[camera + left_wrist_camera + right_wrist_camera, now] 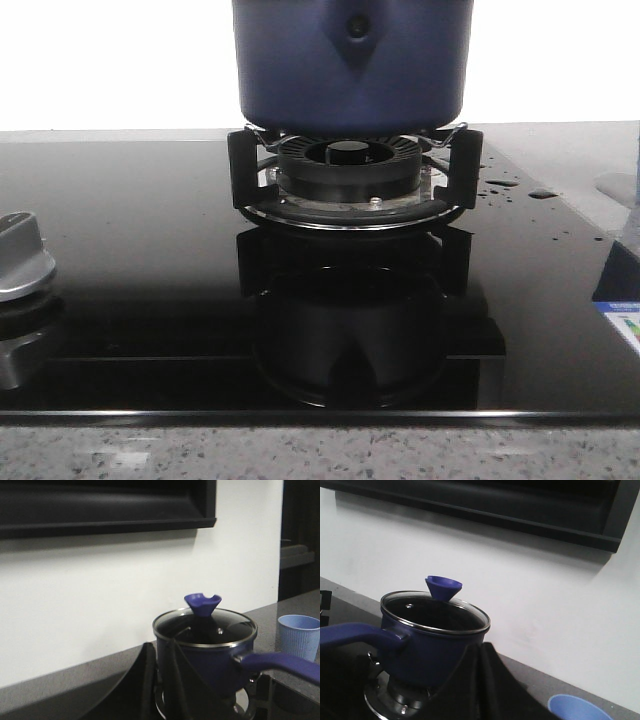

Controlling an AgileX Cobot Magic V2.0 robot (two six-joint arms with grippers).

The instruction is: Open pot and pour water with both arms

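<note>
A silver control knob [22, 258] sits at the near left of the glossy black glass hob [140, 300]. At centre, the dark navy-blue matte cylindrical pot [352, 65] stands on the black ribbed burner ring [350, 165], its glass lid [205, 627] on. A pale blue ribbed cup [299, 636] stands to its right. Neither gripper's jaws show clearly, so I cannot tell their state.

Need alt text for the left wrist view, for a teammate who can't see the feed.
A dark blue pot sits on a stove burner with its glass lid still on, topped by a blue funnel-shaped knob. Its long blue handle passes in front of a light blue cup on the grey counter. A white wall is behind.
</note>
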